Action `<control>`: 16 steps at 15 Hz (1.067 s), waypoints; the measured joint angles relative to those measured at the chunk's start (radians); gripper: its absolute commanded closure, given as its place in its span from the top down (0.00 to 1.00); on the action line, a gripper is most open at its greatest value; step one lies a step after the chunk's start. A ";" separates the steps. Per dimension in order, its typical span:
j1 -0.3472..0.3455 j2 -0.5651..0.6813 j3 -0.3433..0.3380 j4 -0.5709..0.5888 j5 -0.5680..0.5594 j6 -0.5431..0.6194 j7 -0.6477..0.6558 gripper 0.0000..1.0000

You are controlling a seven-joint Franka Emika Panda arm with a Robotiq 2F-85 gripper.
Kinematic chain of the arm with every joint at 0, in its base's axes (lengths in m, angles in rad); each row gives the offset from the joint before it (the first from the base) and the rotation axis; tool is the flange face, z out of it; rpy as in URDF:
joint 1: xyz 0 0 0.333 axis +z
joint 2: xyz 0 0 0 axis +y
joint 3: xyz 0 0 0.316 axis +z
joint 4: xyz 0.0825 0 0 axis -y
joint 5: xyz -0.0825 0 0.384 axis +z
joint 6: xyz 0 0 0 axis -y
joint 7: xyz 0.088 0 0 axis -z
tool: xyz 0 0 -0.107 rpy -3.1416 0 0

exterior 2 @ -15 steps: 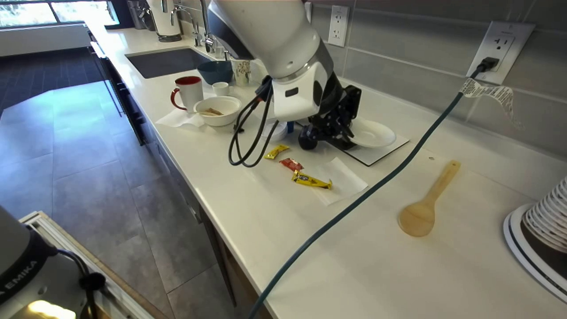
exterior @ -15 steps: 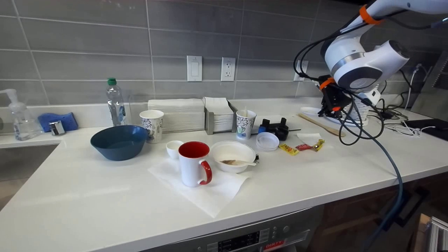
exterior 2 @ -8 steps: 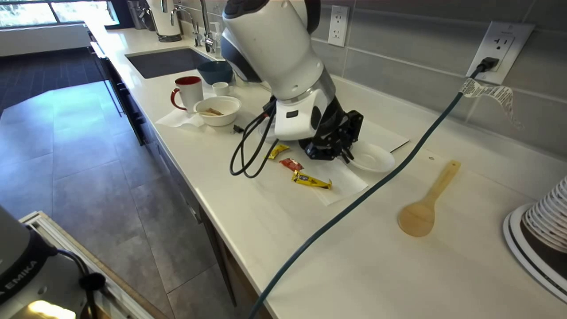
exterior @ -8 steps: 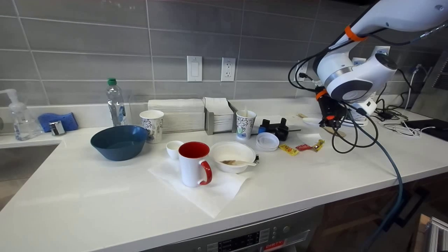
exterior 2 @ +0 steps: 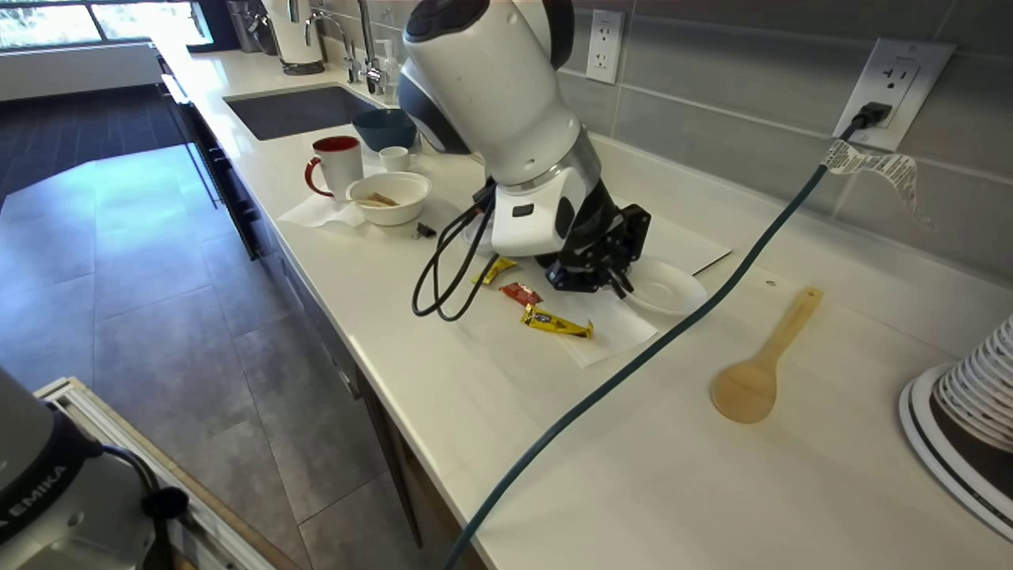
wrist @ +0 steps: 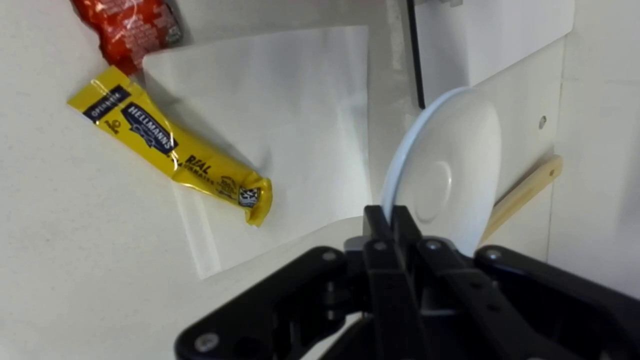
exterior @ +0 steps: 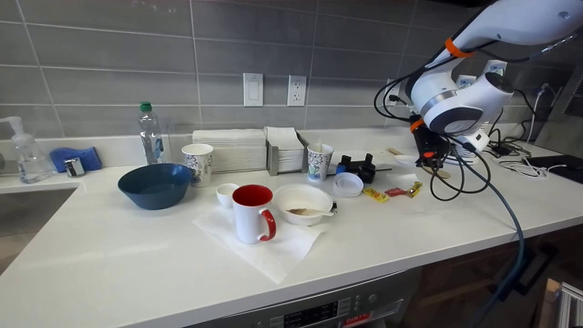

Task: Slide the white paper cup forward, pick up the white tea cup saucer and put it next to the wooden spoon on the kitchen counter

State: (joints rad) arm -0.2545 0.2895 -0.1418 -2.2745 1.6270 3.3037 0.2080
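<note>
My gripper point(wrist: 392, 216) is shut on the rim of the white saucer point(wrist: 452, 165), which hangs tilted from the fingertips in the wrist view. In an exterior view the gripper point(exterior 2: 621, 286) holds the saucer point(exterior 2: 669, 289) by its near edge, low over the white kitchen counter point(exterior 2: 855, 475); I cannot tell whether it touches. The wooden spoon point(exterior 2: 748, 388) lies on the counter beyond the saucer, and its handle point(wrist: 525, 192) shows past the saucer in the wrist view. The small plain white cup point(exterior: 226, 194) stands upright behind the red-and-white mug point(exterior: 253, 216), away from the gripper.
Sauce packets point(wrist: 175, 150) and a white napkin point(wrist: 280, 130) lie below the gripper. A dark green cable point(exterior 2: 633, 368) crosses between saucer and spoon. A white board point(exterior 2: 681, 241) lies behind the saucer. A white bowl point(exterior 2: 392, 198) and a stack of paper cups point(exterior 2: 926, 443) flank the area.
My gripper has moved the held saucer off the white board, down and toward the counter's front and the spoon side. In the last half second it moved only slightly lower.
</note>
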 measured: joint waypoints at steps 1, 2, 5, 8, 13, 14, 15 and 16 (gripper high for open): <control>0.006 0.003 -0.007 0.000 0.000 0.000 0.006 0.02; 0.011 0.006 -0.013 0.001 0.000 0.001 0.011 0.02; 0.020 0.020 -0.024 0.003 0.000 0.001 0.029 0.02; 0.028 0.032 -0.028 0.014 0.000 0.001 0.044 0.02; 0.039 0.053 -0.029 0.044 0.000 0.008 0.060 0.02; 0.040 0.060 -0.029 0.047 0.000 0.012 0.061 0.02; 0.041 0.067 -0.029 0.050 0.000 0.016 0.063 0.02; 0.042 0.076 -0.029 0.053 0.000 0.022 0.064 0.02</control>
State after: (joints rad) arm -0.2122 0.3659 -0.1711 -2.2211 1.6269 3.3254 0.2724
